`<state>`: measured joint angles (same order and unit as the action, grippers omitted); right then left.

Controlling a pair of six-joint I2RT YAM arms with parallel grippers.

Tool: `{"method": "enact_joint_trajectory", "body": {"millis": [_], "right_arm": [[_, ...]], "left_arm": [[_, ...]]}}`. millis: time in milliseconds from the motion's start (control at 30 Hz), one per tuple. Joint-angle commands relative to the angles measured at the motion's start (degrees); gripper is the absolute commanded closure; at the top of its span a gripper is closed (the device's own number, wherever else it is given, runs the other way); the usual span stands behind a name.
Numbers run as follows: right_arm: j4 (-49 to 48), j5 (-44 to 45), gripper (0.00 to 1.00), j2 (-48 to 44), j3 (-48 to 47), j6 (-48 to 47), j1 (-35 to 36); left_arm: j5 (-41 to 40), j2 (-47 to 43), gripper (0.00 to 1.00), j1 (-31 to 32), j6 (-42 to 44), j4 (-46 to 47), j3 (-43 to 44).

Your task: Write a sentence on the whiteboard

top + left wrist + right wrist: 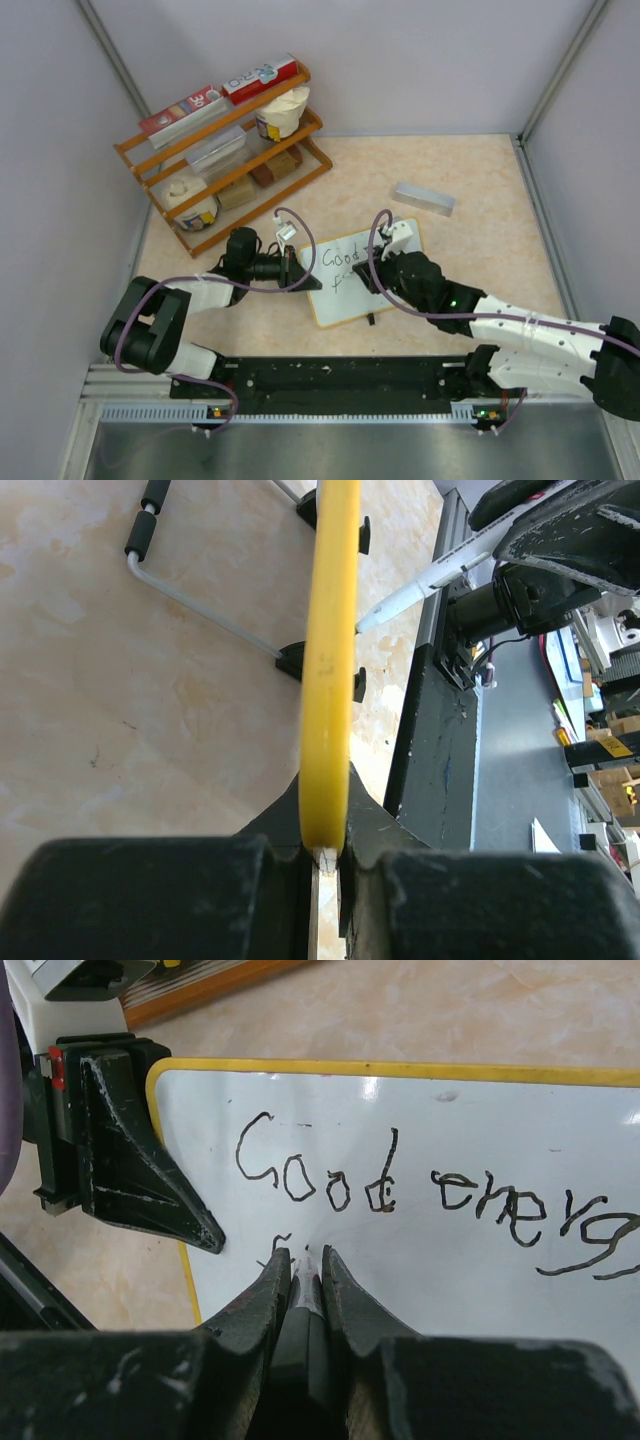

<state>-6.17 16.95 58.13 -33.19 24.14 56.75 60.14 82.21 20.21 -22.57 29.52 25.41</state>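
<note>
The whiteboard (345, 300) stands mid-table, slightly tilted on its wire stand (200, 605); its frame looks yellow in the wrist views. My left gripper (298, 272) is shut on its left edge (330, 660), with the frame pinched between the jaws (327, 855). My right gripper (372, 277) is shut on a marker (305, 1290) whose tip touches the board (480, 1290). The sentence (400, 1185) reads "Good energ…" on the first line. A letter "F (280, 1245)" starts the second line by the marker tip. The marker also shows in the left wrist view (410, 590).
A wooden rack (225, 150) with boxes and tubs stands at the back left. A small grey block (423, 198) lies behind the board on the right. A black rail (340, 380) runs along the near edge. Grey walls close in both sides.
</note>
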Motion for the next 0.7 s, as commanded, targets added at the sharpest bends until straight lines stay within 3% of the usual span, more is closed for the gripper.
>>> {"method": "enact_joint_trajectory", "body": {"millis": [0,667], "right_arm": [[-1.7,0.2,1.00,0.2,0.8,0.5,-0.9],[-0.1,-1.7,1.00,0.1,2.5,1.2,-1.0]], "left_arm": [[-3.0,-0.6,1.00,0.5,3.1,-1.5,0.7],[-3.0,-0.7,1.00,0.5,3.1,-1.6,0.6]]}}
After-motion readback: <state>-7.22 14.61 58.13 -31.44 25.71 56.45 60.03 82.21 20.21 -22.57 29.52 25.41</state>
